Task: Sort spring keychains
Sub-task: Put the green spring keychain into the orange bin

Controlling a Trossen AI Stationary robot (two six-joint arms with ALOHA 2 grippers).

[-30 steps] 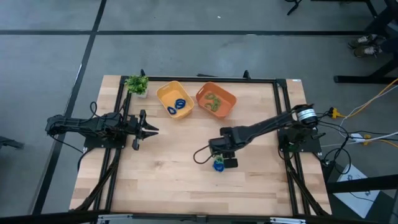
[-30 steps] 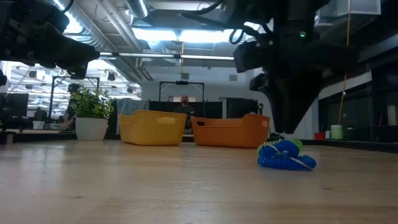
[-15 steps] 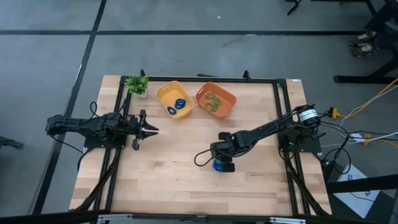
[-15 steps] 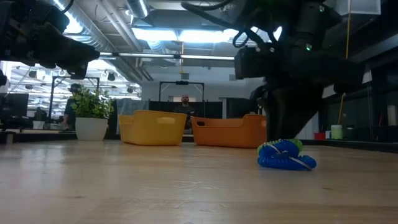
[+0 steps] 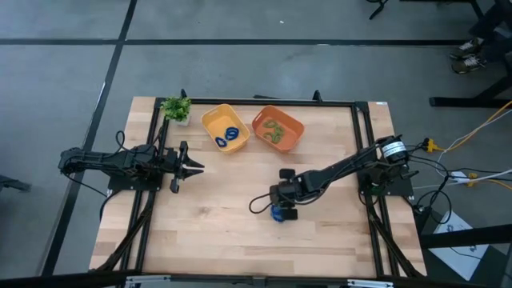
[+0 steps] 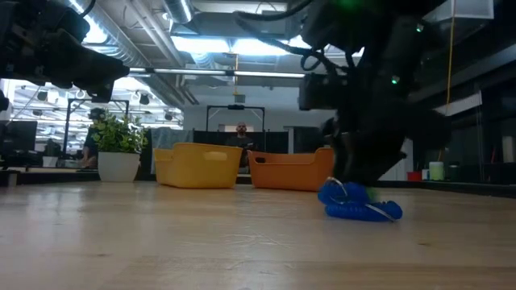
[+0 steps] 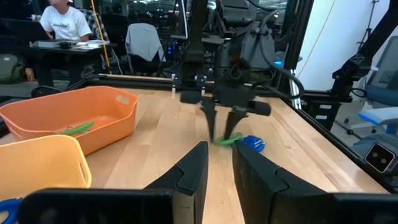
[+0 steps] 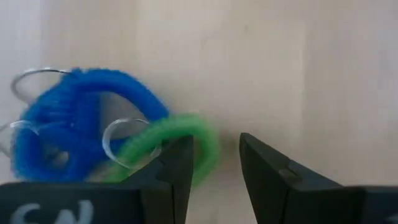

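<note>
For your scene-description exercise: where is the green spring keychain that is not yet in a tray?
The green spring keychain lies on the table's middle-right in the high view, touching a blue spring keychain, directly at the right gripper's open fingertips.

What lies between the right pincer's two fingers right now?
In the right wrist view, the right pincer is open with part of the green keychain's loop between its fingers.

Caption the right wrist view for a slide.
Open right end effector straddling a green keychain tangled with a blue keychain on the table.
</note>
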